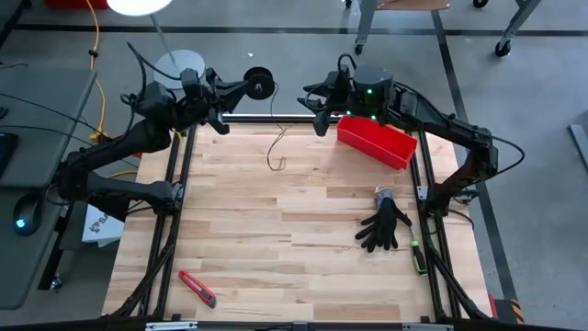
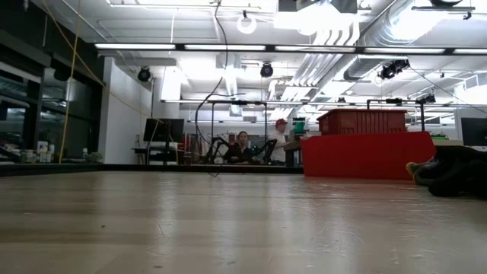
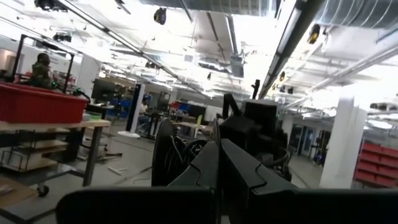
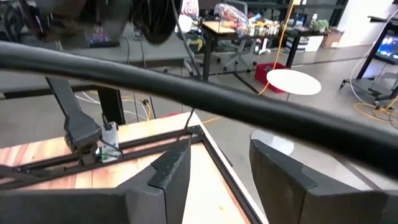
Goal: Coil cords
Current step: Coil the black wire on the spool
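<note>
**High view: spool held off the far edge, cord trailing slack**

High view shows you the table [image 1: 294, 230] with both arms [image 1: 110, 165] reaching over its far rail. Your left gripper [image 1: 241, 87] sits beyond that rail, clamped shut on the small black spool [image 1: 260, 83]. The left wrist view confirms it: the spool [image 3: 163, 152] stands edge-on just past the closed fingers [image 3: 249, 177]. Your right gripper [image 1: 317, 103] hovers near the rail beside the red bin [image 1: 377, 142], its fingers [image 4: 171, 171] partly open and holding nothing.

The thin cord [image 1: 276, 152] drops from near the rail onto the wood and ends in a small hook-shaped curl, well apart from both grippers.

What could go wrong, biggest first:
- The cord probably runs over the rail, so winding could snag it there and yank the spool from the grip.
- The slack end may whip or tangle, since nothing guides it.
- Your open right gripper could miss so thin a line and close on air.

Containers: the red bin is the only one. In the high view nothing shows inside it; the low view shows only its wall [image 2: 365, 152]. The black glove [image 1: 384, 225] and red cutter [image 1: 197, 289] lie loose on the table.
</note>
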`<state>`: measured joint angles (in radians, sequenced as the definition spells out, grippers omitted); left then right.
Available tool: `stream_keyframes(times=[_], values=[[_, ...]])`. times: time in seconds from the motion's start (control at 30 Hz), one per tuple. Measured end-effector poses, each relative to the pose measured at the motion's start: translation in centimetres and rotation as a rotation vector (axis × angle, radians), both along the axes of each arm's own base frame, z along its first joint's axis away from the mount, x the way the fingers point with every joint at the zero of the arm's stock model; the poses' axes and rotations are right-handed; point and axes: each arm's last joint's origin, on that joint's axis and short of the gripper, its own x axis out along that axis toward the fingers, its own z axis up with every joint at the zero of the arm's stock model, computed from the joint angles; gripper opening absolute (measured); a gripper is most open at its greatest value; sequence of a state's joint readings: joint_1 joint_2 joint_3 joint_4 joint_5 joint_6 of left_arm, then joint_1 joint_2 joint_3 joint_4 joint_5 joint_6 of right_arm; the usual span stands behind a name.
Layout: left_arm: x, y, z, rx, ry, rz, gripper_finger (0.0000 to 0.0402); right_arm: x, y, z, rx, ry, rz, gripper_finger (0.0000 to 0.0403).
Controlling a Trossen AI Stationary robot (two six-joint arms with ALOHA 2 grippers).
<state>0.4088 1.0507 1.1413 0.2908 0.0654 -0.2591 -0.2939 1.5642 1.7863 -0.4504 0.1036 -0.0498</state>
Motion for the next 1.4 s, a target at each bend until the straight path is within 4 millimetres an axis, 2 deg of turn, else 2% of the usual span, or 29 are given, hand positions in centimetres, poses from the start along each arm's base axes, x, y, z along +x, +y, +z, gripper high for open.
stream_keyframes(times=[0.23, 0.47, 0.67, 0.87, 1.07, 1.23, 1.4], values=[[1.1, 0.1, -0.1, -0.007, -0.043, -0.029, 0.0001, -0.9, 0.3, 0.1, 0.015, 0.04, 0.001, 0.0158], [3.1, -0.2, -0.5, -0.025, -0.05, -0.074, 0.0001, -1.9, 0.5, -0.3, 0.043, 0.122, -0.001, 0.0158], [4.9, -0.6, 0.6, 0.004, -0.052, -0.106, 0.0001, -2.3, 1.0, -1.0, 0.073, 0.208, 0.016, 0.0158], [5.9, -1.1, 2.3, 0.025, -0.082, -0.131, 0.0001, -1.0, 1.8, 0.0, 0.031, 0.065, 0.121, 0.0158], [4.7, -1.5, 3.8, 0.052, -0.1, -0.099, 0.0001, 0.6, 1.5, 0.6, -0.027, -0.062, 0.146, 0.0158], [3.9, -1.7, 4.8, 0.075, -0.123, -0.083, 0.0001, 2.1, 1.1, -0.3, -0.012, -0.07, 0.142, 0.0158], [3.8, -1.7, 5.0, 0.091, -0.118, -0.063, 0.0001, 3.1, 0.8, -0.4, -0.02, -0.131, 0.139, 0.0158]])
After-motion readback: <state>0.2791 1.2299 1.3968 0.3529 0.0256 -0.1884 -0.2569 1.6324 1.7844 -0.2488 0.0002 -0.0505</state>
